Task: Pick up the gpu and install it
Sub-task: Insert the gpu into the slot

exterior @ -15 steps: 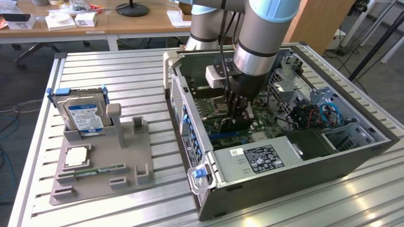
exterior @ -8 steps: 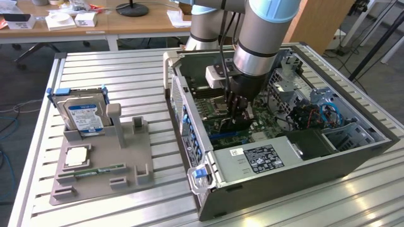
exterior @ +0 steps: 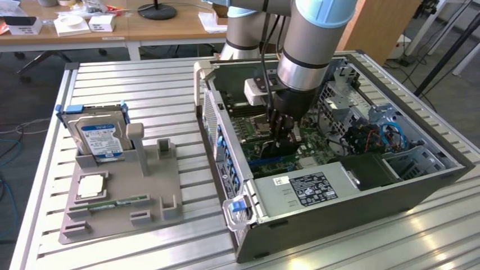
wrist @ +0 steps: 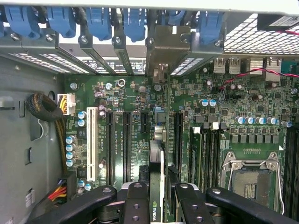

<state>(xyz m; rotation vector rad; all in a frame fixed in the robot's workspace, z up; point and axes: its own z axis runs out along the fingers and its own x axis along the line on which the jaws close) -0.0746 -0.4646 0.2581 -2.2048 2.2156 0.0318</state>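
Slatted table (exterior: 135, 84) bears the open case (exterior: 420, 185); inside, the gripper (wrist: 156, 198) clamps the gpu (wrist: 157, 158) edge-on, so its far edge faces the motherboard (wrist: 224, 102) straight beyond the gripper.

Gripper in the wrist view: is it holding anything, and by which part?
The gripper holds the gpu, clamping the card's two faces at its upper edge, away from the bracket.

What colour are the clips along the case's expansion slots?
Blue clips, best seen in the wrist view.
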